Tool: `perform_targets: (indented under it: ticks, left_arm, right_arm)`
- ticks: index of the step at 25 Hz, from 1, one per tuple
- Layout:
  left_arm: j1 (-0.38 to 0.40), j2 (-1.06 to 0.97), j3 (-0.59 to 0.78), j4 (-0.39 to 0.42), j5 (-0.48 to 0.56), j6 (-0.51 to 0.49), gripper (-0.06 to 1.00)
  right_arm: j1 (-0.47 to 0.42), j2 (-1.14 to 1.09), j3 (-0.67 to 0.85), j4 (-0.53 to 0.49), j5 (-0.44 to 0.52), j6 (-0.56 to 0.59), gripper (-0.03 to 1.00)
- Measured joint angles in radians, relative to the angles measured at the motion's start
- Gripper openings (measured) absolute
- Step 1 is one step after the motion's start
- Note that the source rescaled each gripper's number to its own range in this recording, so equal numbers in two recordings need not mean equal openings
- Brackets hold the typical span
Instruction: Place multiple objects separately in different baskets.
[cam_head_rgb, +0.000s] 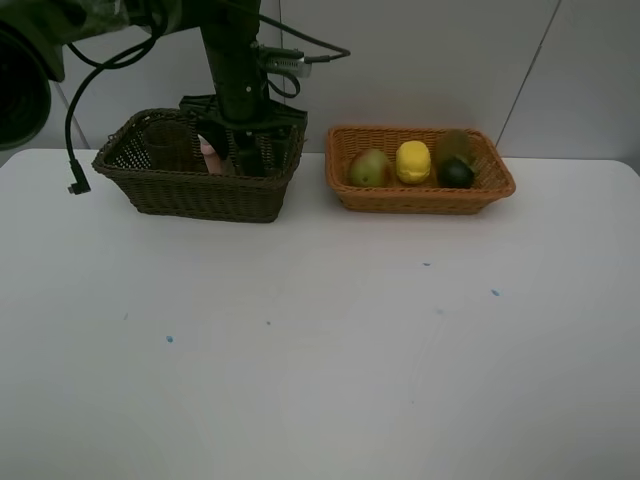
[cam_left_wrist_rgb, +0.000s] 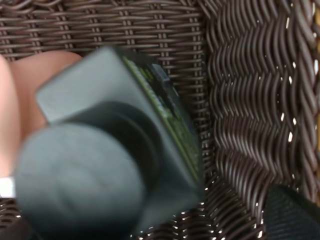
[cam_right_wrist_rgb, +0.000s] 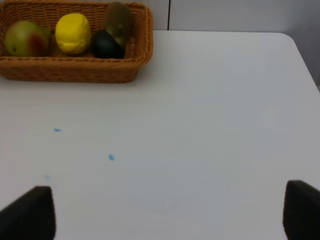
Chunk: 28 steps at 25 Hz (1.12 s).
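Note:
My left gripper (cam_head_rgb: 240, 155) reaches down into the dark brown basket (cam_head_rgb: 200, 195), open. In the left wrist view a dark green bottle (cam_left_wrist_rgb: 110, 150) lies on the weave (cam_left_wrist_rgb: 250, 100) beside a pink bottle (cam_left_wrist_rgb: 20, 100). One finger (cam_left_wrist_rgb: 295, 212) stands clear of the green bottle. The pink bottle (cam_head_rgb: 210, 158) shows beside the gripper. The orange basket (cam_head_rgb: 420, 200) holds an apple (cam_head_rgb: 370, 168), a lemon (cam_head_rgb: 412, 162), a mangosteen (cam_head_rgb: 457, 174) and a kiwi (cam_head_rgb: 453, 147). My right gripper (cam_right_wrist_rgb: 165, 215) hovers open over bare table, nothing between its fingers.
The two baskets stand side by side at the back of the white table (cam_head_rgb: 320, 350). A black cable (cam_head_rgb: 75, 150) hangs beside the dark basket's left end. Small blue specks (cam_right_wrist_rgb: 111, 157) mark the tabletop. The orange basket (cam_right_wrist_rgb: 75, 70) lies far ahead of my right gripper.

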Motion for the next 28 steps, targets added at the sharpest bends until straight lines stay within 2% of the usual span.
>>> perform_targets:
  ticks: [14,28]
  left_arm:
    - [0.000,-0.045,0.000,0.005,0.000,0.008,0.96]
    - [0.000,-0.178,0.000,0.004,0.003,0.008,0.96]
  right_arm:
    - [0.000,0.000,0.000,0.000,0.000,0.000,0.99]
    - [0.000,0.000,0.000,0.000,0.000,0.000,0.99]
